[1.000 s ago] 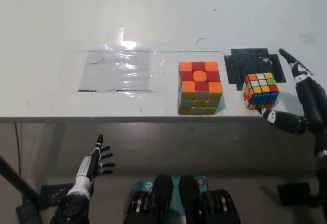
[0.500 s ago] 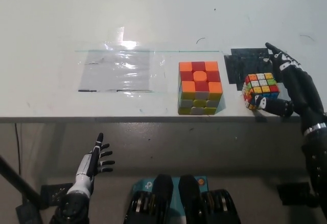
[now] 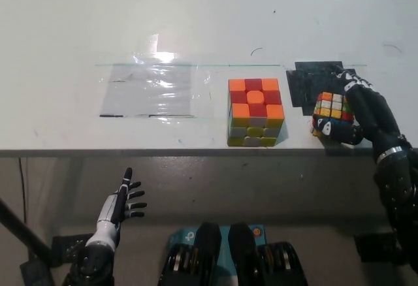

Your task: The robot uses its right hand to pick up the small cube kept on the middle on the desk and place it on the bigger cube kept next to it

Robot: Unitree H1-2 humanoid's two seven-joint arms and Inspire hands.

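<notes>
The small multicoloured cube point(image 3: 331, 106) sits near the desk's front edge on the right, beside a black patch. My black right hand point(image 3: 356, 111) wraps around it, thumb across its front face and fingers along its far right side; the cube still rests on the desk. The bigger cube point(image 3: 255, 111), orange and red on top with yellow and white sides, stands to the small cube's left, a short gap between them. My white left hand point(image 3: 121, 206) hangs open below the desk edge at the lower left.
A sheet of clear, glossy film point(image 3: 153, 90) lies flat on the white desk point(image 3: 196, 18) left of the bigger cube. A black patch point(image 3: 307, 80) marks the desk behind the small cube. The desk's front edge runs just below both cubes.
My right hand has moved left from beside the small cube and closed around it. The cube has shifted only slightly. The left hand has not moved.
</notes>
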